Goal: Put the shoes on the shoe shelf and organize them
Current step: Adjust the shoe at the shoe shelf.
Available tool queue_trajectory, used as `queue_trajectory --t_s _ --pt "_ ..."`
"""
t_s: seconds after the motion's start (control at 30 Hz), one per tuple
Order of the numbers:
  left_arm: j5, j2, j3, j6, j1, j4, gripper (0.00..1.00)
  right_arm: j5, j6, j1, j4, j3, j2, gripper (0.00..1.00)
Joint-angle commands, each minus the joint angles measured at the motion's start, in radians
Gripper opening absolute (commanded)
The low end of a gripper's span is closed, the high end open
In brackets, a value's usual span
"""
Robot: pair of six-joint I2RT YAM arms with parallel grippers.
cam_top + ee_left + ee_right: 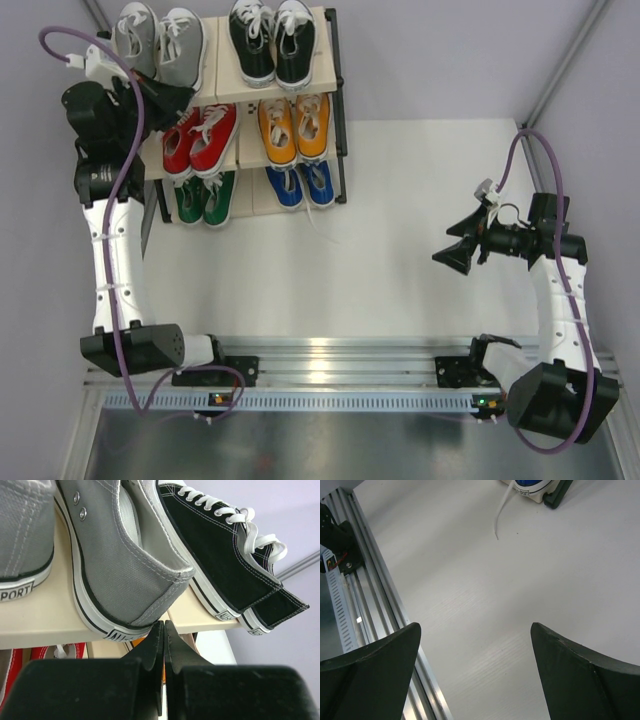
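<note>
The shoe shelf (335, 110) stands at the far left of the table, with all the shoes on it. Grey (160, 45) and black (272, 40) pairs sit on the top board, red (200, 140) and orange (293, 128) in the middle, green (205, 198) and blue (302, 185) at the bottom. My left gripper (188, 95) is shut on nothing. In the left wrist view its tips (164, 625) sit just under the heel of a grey shoe (125, 565), at the top board's edge (45, 625). The black pair (230, 555) lies beside it. My right gripper (455, 250) hangs open over bare table.
In the right wrist view the open gripper (475, 630) frames white tabletop. A blue shoe's heel (532, 487), a loose white lace (500, 515) and a shelf foot (557, 497) show at the top. The aluminium rail (365, 580) runs along the near edge.
</note>
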Motion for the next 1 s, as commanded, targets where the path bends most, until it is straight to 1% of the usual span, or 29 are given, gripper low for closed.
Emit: queue_trajectory --t_s 0.0,0.33,0.5,0.6,0.7,0.73,0.8,0.83,0.87,0.9,0.93,0.97 --pt "-0.019 0.022 0.061 0.006 0.0 0.022 0.0 -0.034 -0.017 -0.003 0.02 0.005 0.002 0.91" --pt "-0.077 0.077 0.082 0.039 0.0 0.0 0.0 -0.032 -0.015 -0.003 0.02 0.005 -0.001 0.91" --pt "-0.08 0.039 0.076 0.05 0.0 -0.001 0.0 -0.031 -0.014 -0.003 0.023 0.005 0.002 0.91" --pt "-0.077 -0.011 0.067 0.049 0.002 -0.001 0.07 -0.026 -0.015 -0.003 0.022 0.007 0.002 0.91" --pt "-0.074 -0.076 0.039 0.052 0.0 -0.001 0.17 -0.018 -0.015 -0.004 0.023 0.008 -0.003 0.91" --pt "-0.069 -0.096 0.027 0.055 0.0 -0.001 0.28 -0.015 -0.015 -0.004 0.025 0.008 -0.004 0.91" --pt "-0.069 -0.165 -0.028 0.084 0.0 -0.001 0.42 -0.008 -0.014 -0.006 0.029 0.008 -0.01 0.91" --pt "-0.072 -0.218 -0.055 0.096 0.0 -0.001 0.51 -0.003 -0.009 -0.006 0.032 0.008 -0.01 0.91" --pt "-0.074 -0.247 -0.109 0.128 0.0 -0.003 0.63 -0.001 -0.008 -0.007 0.034 0.008 -0.015 0.91" --pt "-0.069 -0.28 -0.15 0.147 0.0 -0.003 0.69 0.009 -0.006 -0.01 0.035 0.008 -0.018 0.92" --pt "-0.074 -0.348 -0.225 0.159 0.0 -0.003 0.77 0.015 0.001 -0.013 0.048 0.008 -0.022 0.91" --pt "-0.072 -0.384 -0.226 0.171 0.0 -0.003 0.77 0.021 0.006 -0.015 0.054 0.007 -0.024 0.92"
